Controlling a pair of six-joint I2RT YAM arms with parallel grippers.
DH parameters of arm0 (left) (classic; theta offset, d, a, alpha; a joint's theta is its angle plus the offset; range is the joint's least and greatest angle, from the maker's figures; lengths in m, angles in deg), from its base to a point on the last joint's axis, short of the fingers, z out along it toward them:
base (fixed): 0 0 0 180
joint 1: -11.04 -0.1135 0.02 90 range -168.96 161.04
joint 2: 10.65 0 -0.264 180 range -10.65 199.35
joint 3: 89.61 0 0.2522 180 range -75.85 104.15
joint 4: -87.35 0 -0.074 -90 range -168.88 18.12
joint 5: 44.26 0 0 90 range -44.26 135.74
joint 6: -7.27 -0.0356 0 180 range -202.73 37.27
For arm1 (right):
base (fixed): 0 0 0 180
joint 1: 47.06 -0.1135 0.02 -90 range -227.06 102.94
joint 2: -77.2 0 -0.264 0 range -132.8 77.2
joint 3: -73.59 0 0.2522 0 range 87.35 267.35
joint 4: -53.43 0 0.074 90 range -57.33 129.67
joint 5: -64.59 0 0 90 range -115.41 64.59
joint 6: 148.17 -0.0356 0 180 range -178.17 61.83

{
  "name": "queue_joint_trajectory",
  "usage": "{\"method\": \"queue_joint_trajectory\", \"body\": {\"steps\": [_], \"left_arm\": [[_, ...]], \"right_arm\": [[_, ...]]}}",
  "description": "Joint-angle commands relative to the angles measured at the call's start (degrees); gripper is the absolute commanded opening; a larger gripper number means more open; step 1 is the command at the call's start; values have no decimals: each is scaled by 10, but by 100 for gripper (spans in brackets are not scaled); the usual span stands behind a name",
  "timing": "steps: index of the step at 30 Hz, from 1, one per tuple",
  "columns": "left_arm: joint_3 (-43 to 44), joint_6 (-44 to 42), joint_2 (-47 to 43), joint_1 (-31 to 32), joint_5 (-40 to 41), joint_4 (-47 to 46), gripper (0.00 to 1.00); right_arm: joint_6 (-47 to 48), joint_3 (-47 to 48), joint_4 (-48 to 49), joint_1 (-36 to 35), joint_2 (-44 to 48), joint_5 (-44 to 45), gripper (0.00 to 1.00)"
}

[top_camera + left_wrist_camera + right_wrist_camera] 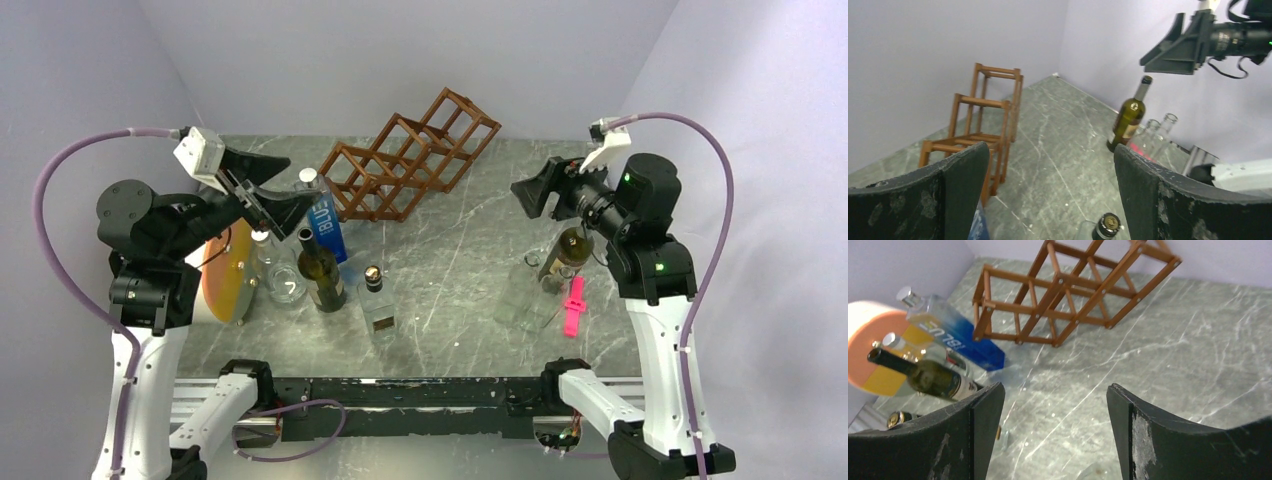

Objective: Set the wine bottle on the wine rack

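Top external shows grey marbled table [460,250], lilac walls [400,60], left tool [295,183] and right tool [525,195] spread.

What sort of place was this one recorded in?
Probably a lab test booth, not a home: plain lilac walls box in a grey marble-look table, with the left arm and right arm bolted at its near edge and a wine rack staged.

Walls: plain pale lavender panels [400,60] enclosing the back and both sides.
Surface: dark grey marble-veined tabletop [470,250], meeting the back wall.
Light: even, soft shadows.
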Motion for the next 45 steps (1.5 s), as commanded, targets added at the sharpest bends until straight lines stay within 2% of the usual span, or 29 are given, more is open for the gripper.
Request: {"method": "queue_joint_trajectory", "body": {"steps": [1,7,10,14,21,24,34,45], "left_arm": [[-5,-7,-3,29,-45,-22,98],[-41,12,-9,33,-167,-95,99],[-57,27,-10,33,-184,-128,99],[-56,10,-5,33,-192,-125,99],[-65,-7,-2,32,-149,-145,99],[-48,-22,13,33,-138,-127,99],[-40,-46,31,33,-75,-110,98],[-42,-32,35,33,-47,-127,98]], "right_arm": [[18,-10,-52,-26,5,3,78],[8,15,-173,-53,-47,146,69],[2,3,-200,-64,-57,196,67],[15,-27,-199,-88,-46,205,65],[26,-59,-216,-133,-40,253,68],[31,-65,-210,-138,-29,245,67],[27,-98,-179,-140,-16,233,57],[29,-149,-130,-142,32,232,55]]}}
